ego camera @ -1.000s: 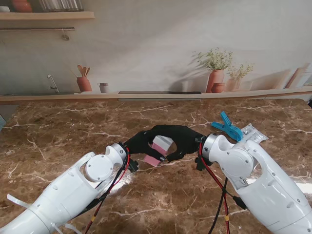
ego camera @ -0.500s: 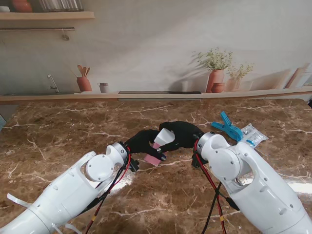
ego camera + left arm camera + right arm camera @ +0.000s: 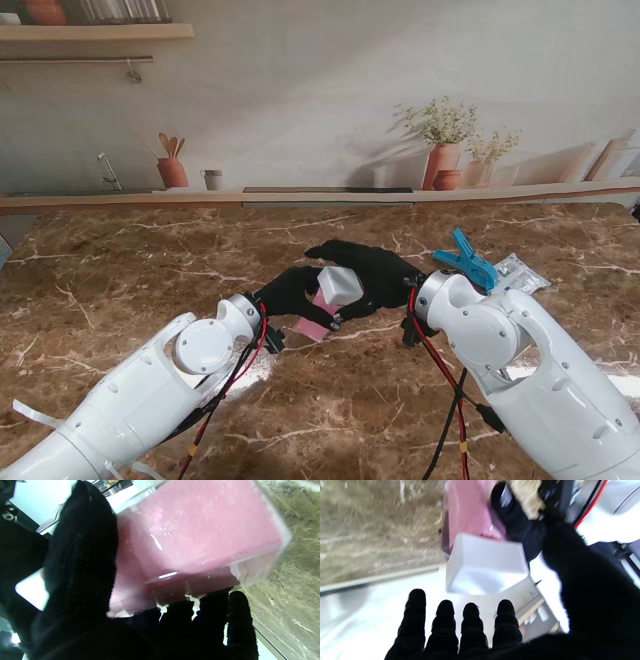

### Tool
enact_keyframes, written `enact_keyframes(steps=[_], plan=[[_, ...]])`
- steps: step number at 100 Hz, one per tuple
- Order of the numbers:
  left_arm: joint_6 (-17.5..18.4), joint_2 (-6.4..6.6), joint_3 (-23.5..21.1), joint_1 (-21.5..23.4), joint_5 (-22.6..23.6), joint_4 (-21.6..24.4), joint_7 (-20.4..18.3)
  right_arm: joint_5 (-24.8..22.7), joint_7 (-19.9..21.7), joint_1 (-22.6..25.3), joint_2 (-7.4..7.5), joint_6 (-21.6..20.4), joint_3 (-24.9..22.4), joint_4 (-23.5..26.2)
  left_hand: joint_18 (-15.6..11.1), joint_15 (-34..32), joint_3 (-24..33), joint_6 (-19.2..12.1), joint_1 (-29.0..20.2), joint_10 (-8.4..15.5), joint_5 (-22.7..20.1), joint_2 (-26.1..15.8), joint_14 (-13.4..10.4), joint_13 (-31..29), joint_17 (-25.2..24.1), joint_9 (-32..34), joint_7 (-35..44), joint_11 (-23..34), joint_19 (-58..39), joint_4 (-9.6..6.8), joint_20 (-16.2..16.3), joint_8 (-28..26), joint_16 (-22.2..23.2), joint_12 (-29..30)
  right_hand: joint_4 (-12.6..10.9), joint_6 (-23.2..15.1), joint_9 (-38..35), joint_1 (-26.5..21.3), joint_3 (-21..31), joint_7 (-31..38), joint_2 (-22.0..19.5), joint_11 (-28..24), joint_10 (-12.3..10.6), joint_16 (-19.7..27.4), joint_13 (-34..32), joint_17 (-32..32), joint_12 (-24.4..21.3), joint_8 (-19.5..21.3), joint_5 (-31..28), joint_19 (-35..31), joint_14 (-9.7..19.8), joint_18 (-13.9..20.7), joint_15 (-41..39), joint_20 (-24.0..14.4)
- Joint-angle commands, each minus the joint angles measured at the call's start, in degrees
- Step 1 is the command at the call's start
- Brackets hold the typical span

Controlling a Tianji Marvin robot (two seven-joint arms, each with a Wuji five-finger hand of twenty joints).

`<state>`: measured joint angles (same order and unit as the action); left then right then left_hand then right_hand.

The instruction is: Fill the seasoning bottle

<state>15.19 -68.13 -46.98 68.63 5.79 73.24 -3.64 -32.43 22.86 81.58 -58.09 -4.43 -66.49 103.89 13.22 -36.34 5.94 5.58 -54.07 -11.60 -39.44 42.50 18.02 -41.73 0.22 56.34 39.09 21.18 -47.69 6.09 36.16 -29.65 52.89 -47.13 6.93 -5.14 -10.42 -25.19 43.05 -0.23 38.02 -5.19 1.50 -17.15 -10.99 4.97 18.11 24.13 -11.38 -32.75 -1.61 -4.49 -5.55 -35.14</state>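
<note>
Both of my robot hands meet over the middle of the brown marble table (image 3: 150, 260). Left robot hand (image 3: 290, 292) is clenched around the clear seasoning bottle (image 3: 318, 318), which is tilted and full of pink seasoning; in the left wrist view its pink body (image 3: 200, 537) fills the frame with my thumb across one side. Right robot hand (image 3: 375, 280) is open beside the white cap (image 3: 340, 285) on the bottle's top end. To my right, a blue clip (image 3: 465, 260) and a clear packet (image 3: 520, 273) lie on the table.
</note>
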Motion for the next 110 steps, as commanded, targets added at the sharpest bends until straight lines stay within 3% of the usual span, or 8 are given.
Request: enact_keyframes(steps=[1,13,44,60,74,85,99,110], plan=[[0.21,-0.42,0.02,-0.23,0.20,0.63,0.27,-0.26,-0.32,1.43,-1.32,4.87,0.20,1.15,-1.15,-2.41,15.81,-14.16,-7.46,6.66,-6.74,-24.39,-1.28,-0.46,-0.95,5.76,9.16,14.94,-0.88,-0.24,0.85,-4.31,0.67,-4.88,-2.55,6.73,0.01,10.39,-6.18,0.12,-3.86,0.21,0.52,-0.50,-2.75,1.85,0.31,5.43,2.62,-0.28,-1.54,-1.38,-0.98,-2.28],[0.55,-0.29,0.11,-0.39,0.16,0.50,-0.20,-5.00,-1.37,1.64,-1.70,14.05,1.47,3.43,-1.23,-2.05,15.70,-14.48,-7.50,6.78,-6.94,-24.40,-1.54,-0.33,-1.09,5.76,9.16,14.62,-0.69,-0.18,0.79,-4.31,0.45,-4.73,-3.49,13.40,-5.18,21.55,0.30,6.96,-6.07,-4.41,1.59,-4.87,-12.40,10.56,5.33,13.93,1.45,-8.32,-4.17,-3.05,-6.30,-5.53],[0.77,-0.32,0.66,-0.64,0.64,0.53,-0.08,-9.83,4.43,-2.31,-0.86,26.44,6.01,4.95,-1.29,-1.49,15.40,-14.75,-7.64,6.98,-6.91,-24.56,-1.83,-0.37,-1.14,5.90,9.21,14.22,-0.41,-0.05,0.71,-4.34,0.04,-4.65,-4.22,9.18,-17.88,33.24,-1.14,14.51,-18.73,-12.87,1.78,-21.25,-35.89,28.49,14.16,18.59,-6.46,-35.03,-3.08,0.59,-29.95,-8.46],[0.87,-0.37,0.88,-0.86,0.61,0.40,-0.09,-10.48,6.37,-3.97,-0.48,28.80,7.96,5.16,-1.42,-1.43,15.26,-14.81,-7.67,7.12,-6.83,-24.60,-1.98,-0.41,-1.11,5.85,9.27,14.20,-0.36,-0.07,0.72,-4.37,-0.02,-4.79,-3.88,8.91,-24.21,24.14,-2.61,19.56,-14.21,-20.99,0.45,-26.21,-44.94,37.43,20.14,22.66,-11.64,-49.43,1.00,4.83,-45.63,-6.82],[0.90,-0.36,1.04,-1.02,1.04,0.15,0.00,-8.37,6.13,-3.63,-0.47,28.80,8.25,5.87,-1.46,-1.35,15.14,-14.80,-7.62,7.34,-6.56,-24.75,-2.24,-0.29,-1.09,5.72,9.26,14.18,-0.38,-0.06,0.77,-4.37,-0.07,-4.90,-6.71,8.86,-28.16,3.82,-4.87,20.83,-10.39,-22.67,-0.80,-24.55,-45.77,37.41,19.11,22.45,-15.36,-52.55,1.57,4.97,-46.93,-4.88],[0.73,-0.37,0.98,-0.89,0.94,0.15,0.02,-8.94,7.39,-2.68,-0.23,25.40,7.30,6.96,-1.51,-1.33,15.09,-14.82,-7.69,7.22,-6.58,-24.74,-2.19,-0.29,-1.14,5.72,9.33,14.21,-0.32,-0.10,0.78,-4.37,-0.08,-5.01,-5.07,9.02,-26.93,-2.36,17.22,20.71,-5.42,-21.21,-1.64,-23.52,-42.98,34.31,16.46,21.35,-15.07,-48.64,2.38,4.18,-42.67,-4.10],[0.70,-0.29,0.81,-0.60,1.17,0.55,0.11,-5.60,7.22,-1.62,-0.18,17.17,5.00,6.17,-1.50,-1.30,14.96,-14.76,-7.71,7.35,-6.46,-24.84,-2.26,-0.26,-1.13,5.65,9.37,14.17,-0.26,-0.09,0.82,-4.37,-0.10,-5.05,-0.19,8.28,-24.24,-14.78,25.23,18.11,-3.71,-15.64,-2.27,-20.30,-36.02,25.19,10.59,18.43,-14.36,-37.72,2.21,2.70,-27.16,-3.57],[0.79,-0.33,0.72,-0.57,1.29,0.63,0.35,-3.48,8.00,-1.40,0.07,12.27,3.98,5.05,-1.49,-1.29,14.86,-14.73,-7.79,7.28,-6.45,-24.91,-2.26,-0.26,-1.18,5.66,9.43,14.14,-0.22,-0.08,0.84,-4.41,-0.10,-5.04,-3.03,8.51,-19.46,-18.17,28.50,15.57,-4.31,-12.82,-2.55,-14.55,-29.50,19.86,8.26,16.04,-12.93,-30.04,3.18,2.62,-19.02,-3.86]])
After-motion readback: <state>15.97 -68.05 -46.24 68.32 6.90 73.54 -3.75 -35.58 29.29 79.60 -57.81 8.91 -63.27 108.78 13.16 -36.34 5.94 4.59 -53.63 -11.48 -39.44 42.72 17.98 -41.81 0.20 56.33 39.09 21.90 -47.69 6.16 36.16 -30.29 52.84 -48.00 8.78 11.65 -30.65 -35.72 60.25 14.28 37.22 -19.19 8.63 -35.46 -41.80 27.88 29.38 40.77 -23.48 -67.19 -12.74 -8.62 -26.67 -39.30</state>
